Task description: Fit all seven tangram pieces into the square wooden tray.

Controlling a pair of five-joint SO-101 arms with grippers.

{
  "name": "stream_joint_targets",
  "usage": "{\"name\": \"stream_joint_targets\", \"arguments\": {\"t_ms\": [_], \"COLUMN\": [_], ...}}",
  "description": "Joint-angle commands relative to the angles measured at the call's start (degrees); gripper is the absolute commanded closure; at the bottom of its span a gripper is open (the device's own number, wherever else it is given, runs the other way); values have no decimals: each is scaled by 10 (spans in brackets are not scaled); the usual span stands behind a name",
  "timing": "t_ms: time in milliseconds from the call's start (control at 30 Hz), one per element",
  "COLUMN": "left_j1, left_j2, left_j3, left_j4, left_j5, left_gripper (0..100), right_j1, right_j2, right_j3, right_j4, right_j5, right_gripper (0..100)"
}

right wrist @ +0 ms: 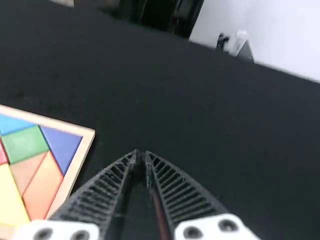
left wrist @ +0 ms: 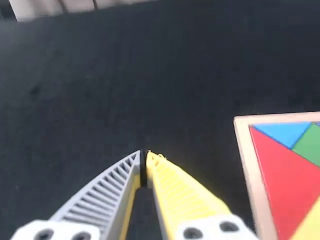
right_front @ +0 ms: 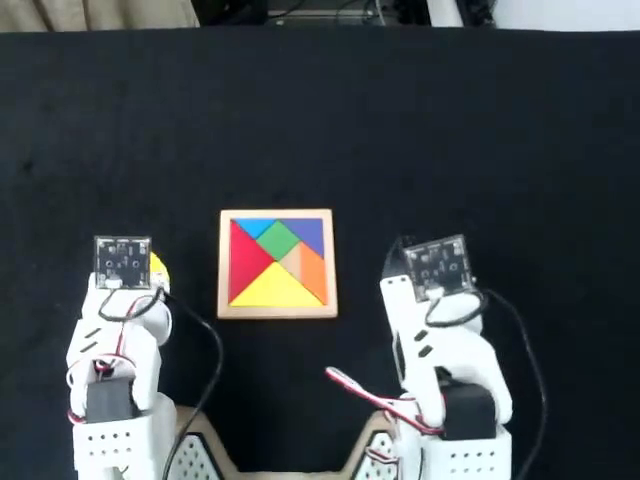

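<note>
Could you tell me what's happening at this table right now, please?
Nothing is being handled at this moment. The coloured tangram pieces lie flat inside the square wooden tray and appear to fill it, so the puzzle looks finished. The left gripper is shut and empty over the black table on one side of the tray. The right gripper is shut and empty on the other side. Neither touches the tray.
</note>
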Motion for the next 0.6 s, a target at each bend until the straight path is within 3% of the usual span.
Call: {"name": "stream_joint_targets", "arguments": {"t_ms": [0, 200, 300, 567], "left_j1": [-1, 0, -2, 0], "left_j2": [-3, -3, -4, -4], "left_j3": [11, 11, 11, 11], "left_j4": [53, 122, 164, 238], "left_j5": [56, 63, 63, 62], "left_gripper": [970, 970, 970, 970], "right_j1": [25, 131, 135, 131], "right_j2": [-40, -40, -40, -32], "right_j3": [1, 44, 124, 125], "right_j4": [21, 52, 38, 156], "right_j5": [-6, -10, -8, -10], "right_gripper": [987, 986, 986, 986]}}
